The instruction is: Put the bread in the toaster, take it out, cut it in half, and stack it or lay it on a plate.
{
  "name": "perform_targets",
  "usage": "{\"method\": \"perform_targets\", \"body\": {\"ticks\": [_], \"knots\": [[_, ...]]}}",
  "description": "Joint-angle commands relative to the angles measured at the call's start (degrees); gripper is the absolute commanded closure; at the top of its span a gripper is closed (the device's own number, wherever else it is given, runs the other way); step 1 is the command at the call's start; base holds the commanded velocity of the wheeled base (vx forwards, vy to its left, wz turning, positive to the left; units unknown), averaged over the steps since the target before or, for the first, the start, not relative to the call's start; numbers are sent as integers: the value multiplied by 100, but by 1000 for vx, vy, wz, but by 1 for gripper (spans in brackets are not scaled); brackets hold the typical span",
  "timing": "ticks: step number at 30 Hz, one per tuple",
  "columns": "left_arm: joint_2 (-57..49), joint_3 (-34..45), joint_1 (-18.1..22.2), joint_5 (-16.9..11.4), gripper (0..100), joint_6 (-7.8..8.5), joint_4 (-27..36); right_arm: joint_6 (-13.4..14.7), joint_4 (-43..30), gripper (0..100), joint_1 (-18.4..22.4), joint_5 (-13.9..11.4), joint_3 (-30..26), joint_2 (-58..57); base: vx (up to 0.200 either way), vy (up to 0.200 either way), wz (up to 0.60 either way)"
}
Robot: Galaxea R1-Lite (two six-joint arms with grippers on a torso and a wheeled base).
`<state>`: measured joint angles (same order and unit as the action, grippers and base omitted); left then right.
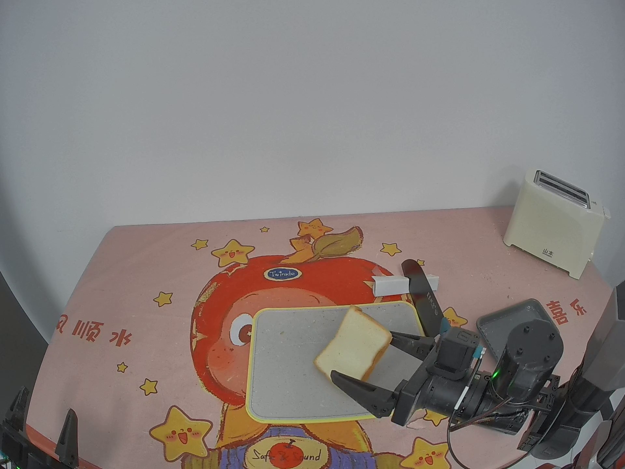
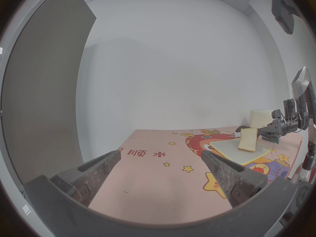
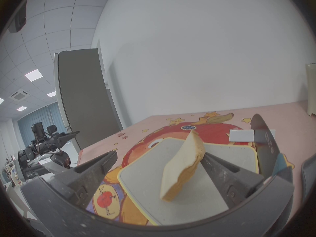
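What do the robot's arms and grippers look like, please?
The right gripper and left gripper each have two dark grey, tapered fingers with screw holes. The right arm is dark grey, with a rounded joint, a small green light, a teal part and thin cables trailing beneath.

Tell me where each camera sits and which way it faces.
Head view: high, looking down at the table; right gripper open at the bread slice on the cutting board.
Left wrist view: low at the table's near-left corner, facing across it; left gripper open.
Right wrist view: low over the cutting board, facing the robot's left; own fingers flank the bread slice.
Shared: all show the bread slice.
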<state>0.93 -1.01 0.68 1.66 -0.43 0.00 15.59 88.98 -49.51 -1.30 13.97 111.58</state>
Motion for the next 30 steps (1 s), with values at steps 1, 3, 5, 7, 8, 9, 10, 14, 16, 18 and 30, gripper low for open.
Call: {"method": "perform_targets", "body": {"ticks": [1, 3, 5, 7, 8, 9, 10, 14, 16, 18, 30], "knots": [[-40, 101, 2, 10, 0, -1, 0, 14, 41, 0, 11, -1, 194, -84, 0, 0, 0], [-40, 101, 2, 1, 0, -1, 0, 14, 41, 0, 20, 7, 273, -93, 0, 0, 0], [-40, 101, 2, 1, 0, -1, 0, 14, 41, 0, 64, 25, 308, -75, 0, 0, 0], [-40, 101, 2, 1, 0, -1, 0, 14, 32, 0, 90, 43, 273, -49, 0, 0, 0], [-40, 101, 2, 1, 0, -1, 0, 14, 32, 0, 55, 43, 220, -49, 0, 0, 0], [-40, 101, 2, 1, 0, -1, 0, 5, 23, 0, 29, 43, 141, -49, 0, 0, 0], [-40, 101, 2, 1, 0, -1, 0, -12, 23, 0, 20, 34, 44, -49, 0, 0, 0], [-40, 101, 2, 1, 0, -1, 0, -30, 23, 0, 11, 34, -26, -31, 0, 0, 0], [-40, 101, 2, 1, 0, -1, 0, -12, 32, 0, 11, 34, 36, -57, 0, 0, 0], [-40, 101, 2, 1, 0, -1, 0, -12, 32, 0, 20, 34, 44, -75, 0, 0, 0], [-40, 101, 2, 1, 0, -1, 0, -12, 41, 0, 196, 43, 264, -295, 0, 0, 0]]}}
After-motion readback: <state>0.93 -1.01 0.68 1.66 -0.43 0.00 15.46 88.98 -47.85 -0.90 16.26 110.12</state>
